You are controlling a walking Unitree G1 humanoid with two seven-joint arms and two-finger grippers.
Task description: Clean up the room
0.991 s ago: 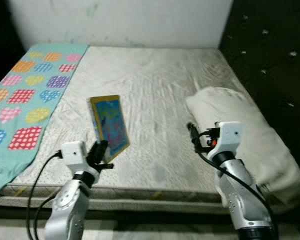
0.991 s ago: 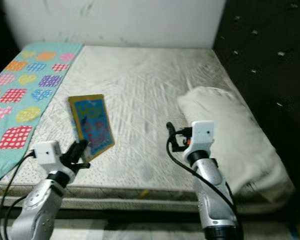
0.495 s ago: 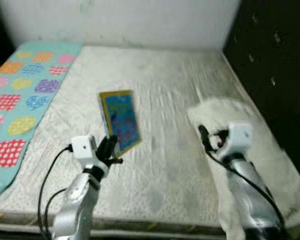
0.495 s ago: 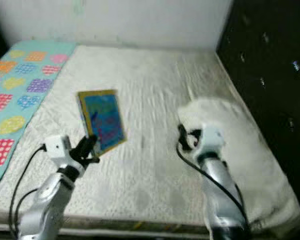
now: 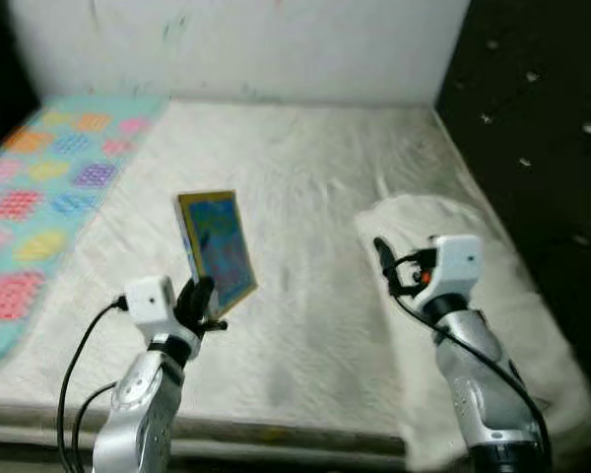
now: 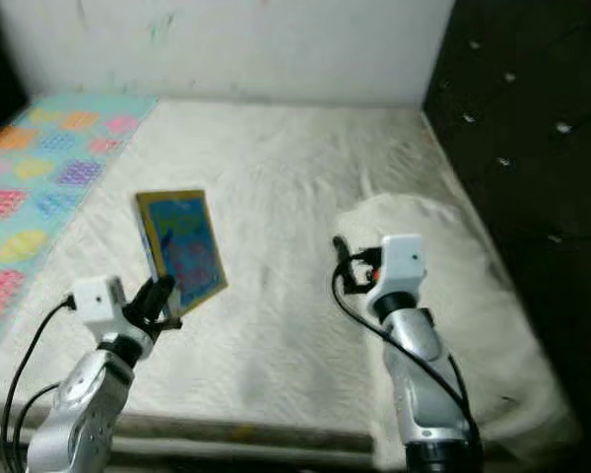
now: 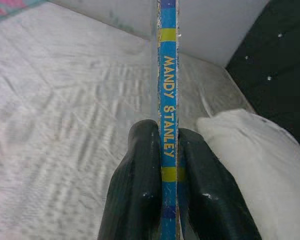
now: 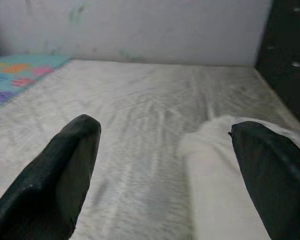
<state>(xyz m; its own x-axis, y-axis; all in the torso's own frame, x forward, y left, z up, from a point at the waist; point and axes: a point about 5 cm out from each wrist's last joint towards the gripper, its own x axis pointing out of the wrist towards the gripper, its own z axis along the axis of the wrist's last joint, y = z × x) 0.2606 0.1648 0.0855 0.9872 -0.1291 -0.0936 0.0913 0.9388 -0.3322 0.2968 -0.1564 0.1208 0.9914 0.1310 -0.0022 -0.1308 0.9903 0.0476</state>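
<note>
Left gripper (image 5: 199,299) clamped on the book (image 5: 218,250), held upright above the mattress (image 5: 315,197).
Your book's lower edge sits pinched between both fingers (image 7: 137,185), spine facing the wrist camera; right gripper (image 8: 165,170) is spread wide beside the pillow (image 5: 492,286).

Head stereo pair looks forward-down over the mattress (image 5: 305,177), sharing nearly everything; wrist cams sit low, close, facing the far wall (image 8: 155,25).
</note>
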